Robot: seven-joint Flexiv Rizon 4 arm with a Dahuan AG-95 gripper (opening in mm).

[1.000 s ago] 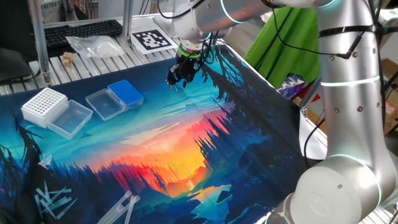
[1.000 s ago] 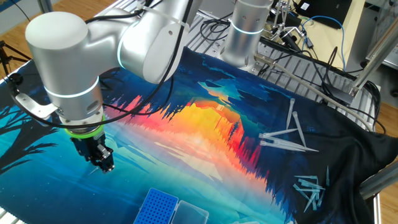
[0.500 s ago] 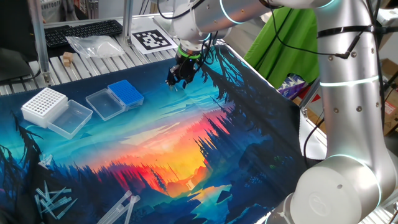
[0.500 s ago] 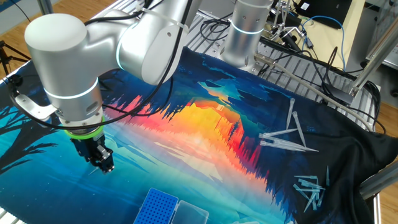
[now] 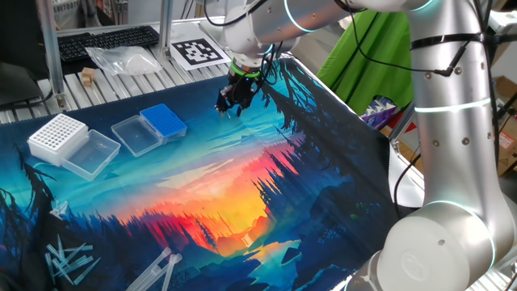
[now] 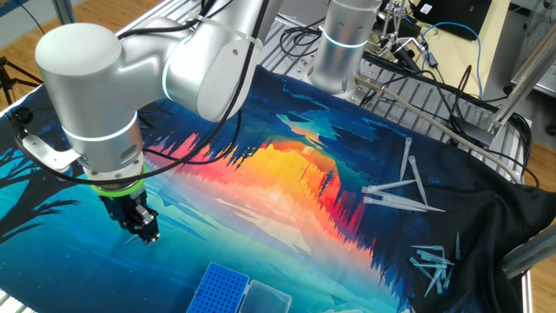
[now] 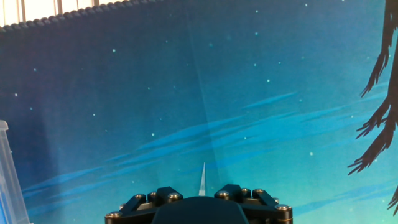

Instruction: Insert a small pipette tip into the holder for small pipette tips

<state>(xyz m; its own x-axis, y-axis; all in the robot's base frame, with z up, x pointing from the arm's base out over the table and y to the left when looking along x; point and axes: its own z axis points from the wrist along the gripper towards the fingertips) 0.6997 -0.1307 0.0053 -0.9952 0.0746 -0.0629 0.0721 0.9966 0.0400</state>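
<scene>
The holder for small pipette tips (image 5: pixel 164 120) is a small blue rack on the mat, with its clear lid (image 5: pixel 135 133) folded open beside it. It also shows at the bottom edge of the other fixed view as the blue rack (image 6: pixel 224 289). My gripper (image 5: pixel 227 107) hangs just above the mat, a short way right of the rack and apart from it. In the hand view a thin, pale small pipette tip (image 7: pixel 202 178) sticks out, point forward, from between the black fingers of the gripper (image 7: pixel 200 194). The jaws stand shut on it.
A larger white rack (image 5: pixel 56 136) with its clear lid (image 5: pixel 90 153) sits left of the blue one. Loose tips lie in a pile (image 5: pixel 69 260) at the mat's near left corner, seen also as scattered tips (image 6: pixel 400 191). A clear plastic edge (image 7: pixel 9 180) shows at the hand view's left.
The gripper has not moved toward the blue rack. The tip stays between the fingers.
</scene>
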